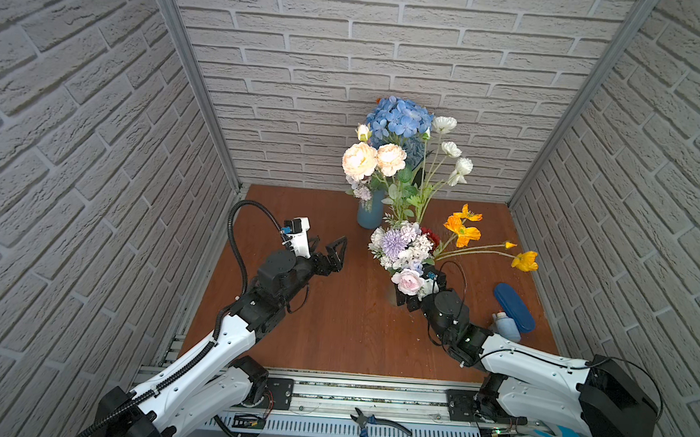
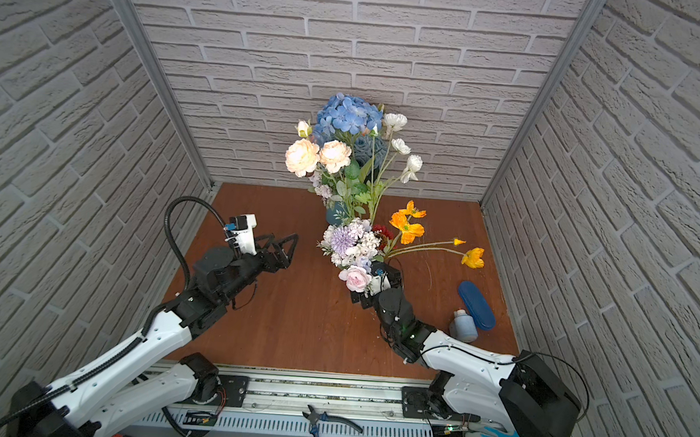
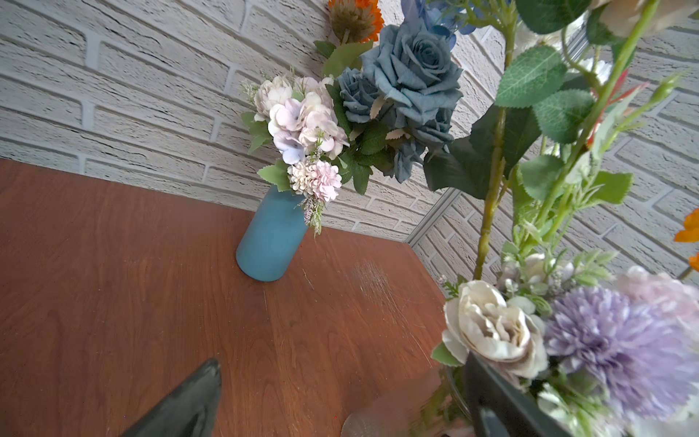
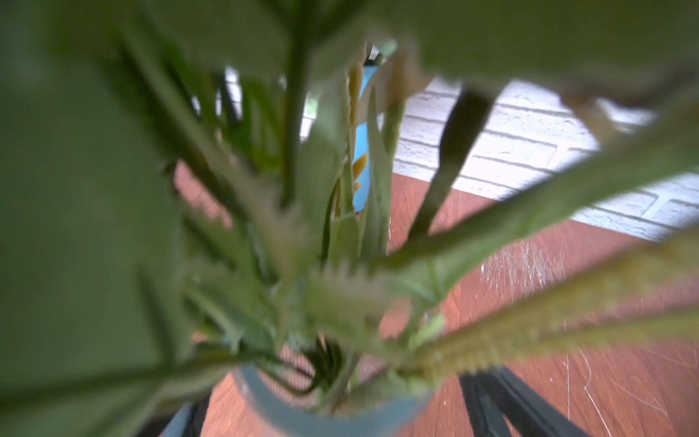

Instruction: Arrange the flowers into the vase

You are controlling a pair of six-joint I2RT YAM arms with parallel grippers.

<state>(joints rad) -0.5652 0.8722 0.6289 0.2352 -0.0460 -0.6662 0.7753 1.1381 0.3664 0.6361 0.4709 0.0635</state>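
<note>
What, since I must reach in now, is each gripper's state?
Left gripper: open, holding nothing.
Right gripper: open, jaws either side of the near vase, not clamped.

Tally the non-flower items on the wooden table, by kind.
Vases: 2, matte blue vase and grey-rimmed vase under the mixed bouquet
Blue oblong case: 1
White-capped blue bottle: 1
Total: 4

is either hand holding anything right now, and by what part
Left hand: open, empty. Right hand: open astride the near vase below the flowers; table shows between its rim and the fingers, so apparently nothing is held.
</note>
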